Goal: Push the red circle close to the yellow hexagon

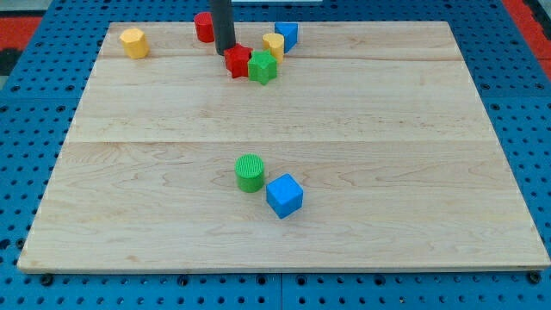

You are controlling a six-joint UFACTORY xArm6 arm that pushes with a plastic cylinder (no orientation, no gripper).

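The red circle [203, 27] is a short red cylinder at the view's top, partly hidden behind my rod. The yellow hexagon [133, 42] sits at the view's top left, well apart from the red circle. My tip [225, 52] rests on the board just right of and below the red circle, between it and a red star-like block [238, 61].
A green star-like block [263, 66] touches the red star-like block. A yellow block [274, 45] and a blue block [287, 35] stand just right of them. A green cylinder [250, 172] and a blue cube [284, 195] sit low in the middle of the wooden board [413, 172].
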